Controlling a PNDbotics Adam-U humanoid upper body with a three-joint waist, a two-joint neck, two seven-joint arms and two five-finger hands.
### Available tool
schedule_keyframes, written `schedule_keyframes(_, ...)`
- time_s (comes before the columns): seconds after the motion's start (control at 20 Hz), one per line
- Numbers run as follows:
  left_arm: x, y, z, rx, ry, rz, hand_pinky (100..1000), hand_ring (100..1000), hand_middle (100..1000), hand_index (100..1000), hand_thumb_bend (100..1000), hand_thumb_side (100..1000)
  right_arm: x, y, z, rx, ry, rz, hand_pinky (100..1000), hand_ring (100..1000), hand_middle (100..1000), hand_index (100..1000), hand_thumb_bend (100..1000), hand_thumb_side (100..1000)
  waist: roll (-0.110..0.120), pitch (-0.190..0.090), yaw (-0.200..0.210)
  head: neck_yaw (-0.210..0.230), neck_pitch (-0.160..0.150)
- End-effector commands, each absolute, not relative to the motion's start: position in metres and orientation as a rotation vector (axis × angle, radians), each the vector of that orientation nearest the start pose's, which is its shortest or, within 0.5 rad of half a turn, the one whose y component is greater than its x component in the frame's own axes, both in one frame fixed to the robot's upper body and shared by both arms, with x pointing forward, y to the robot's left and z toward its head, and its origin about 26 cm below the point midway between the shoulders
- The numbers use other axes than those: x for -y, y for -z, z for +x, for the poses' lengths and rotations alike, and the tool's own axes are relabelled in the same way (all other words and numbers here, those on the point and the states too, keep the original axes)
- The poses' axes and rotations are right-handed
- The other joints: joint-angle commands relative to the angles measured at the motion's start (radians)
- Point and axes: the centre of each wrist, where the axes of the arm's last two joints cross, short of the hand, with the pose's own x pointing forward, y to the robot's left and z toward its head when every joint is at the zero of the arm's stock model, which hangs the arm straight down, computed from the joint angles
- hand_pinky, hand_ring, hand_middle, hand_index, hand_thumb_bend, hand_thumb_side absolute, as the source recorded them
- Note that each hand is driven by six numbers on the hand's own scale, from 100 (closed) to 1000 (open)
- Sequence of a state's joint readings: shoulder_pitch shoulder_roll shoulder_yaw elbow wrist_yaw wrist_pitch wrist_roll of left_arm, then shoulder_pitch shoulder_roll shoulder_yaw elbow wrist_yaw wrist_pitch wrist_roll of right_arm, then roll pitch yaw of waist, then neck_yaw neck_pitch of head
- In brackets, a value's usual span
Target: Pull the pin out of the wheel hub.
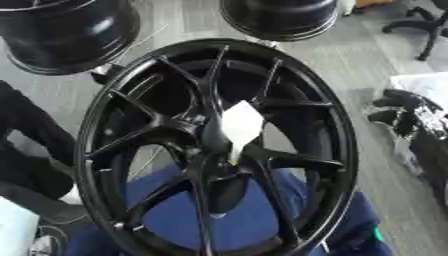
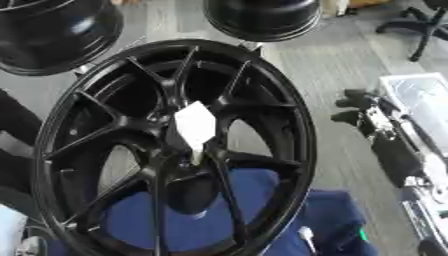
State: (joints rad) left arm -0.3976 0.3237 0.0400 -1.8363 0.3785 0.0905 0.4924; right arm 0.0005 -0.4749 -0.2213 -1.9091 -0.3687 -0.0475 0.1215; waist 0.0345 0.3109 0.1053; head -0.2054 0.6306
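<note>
Wheel hub (image 1: 214,150) upright | white pin (image 2: 195,127) sits at centre | right hand (image 2: 367,107) well apart, fingers spread open | left hand unseen | approach squarely, pinch pin, draw straight out.

No text, label or number can be read anywhere.

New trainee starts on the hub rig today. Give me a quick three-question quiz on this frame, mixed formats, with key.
1. True or false: the white pin sits at the centre of the black wheel hub.
2. The robot's right hand is: A) holding the pin, B) apart from the wheel, at the right, C) inside the spokes.
3. Fill in: behind the near wheel stand two more black ____.

Key: 1 true; 2 B; 3 wheels.
</note>
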Motion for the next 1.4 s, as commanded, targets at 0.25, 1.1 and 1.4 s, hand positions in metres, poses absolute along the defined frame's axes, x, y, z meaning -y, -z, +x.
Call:
schedule_keyframes(0.25,-0.277,-0.205,0.332,2.098,-0.376,0.114,611,728,657,716,144,738,0.377,-0.191,0.256,2.153,-0.327,-0.082,912,761,798,863,100,601,-0.019,-0.031,-0.01,0.005,0.007)
schedule_keyframes(1.1,-0.292,-0.198,0.327,2.075,-0.356,0.197,610,730,657,715,140,742,0.35,-0.295,0.278,2.348,-0.984,0.184,923,808,842,889,100,521,-0.045,-0.043,-0.056,0.023,0.034)
schedule_keyframes(1.4,-0.291,-0.198,0.327,2.072,-0.344,0.196,610,730,658,714,139,742,0.334,-0.313,0.281,2.333,-1.388,0.212,926,836,866,914,100,463,-0.049,-0.044,-0.052,0.014,0.04)
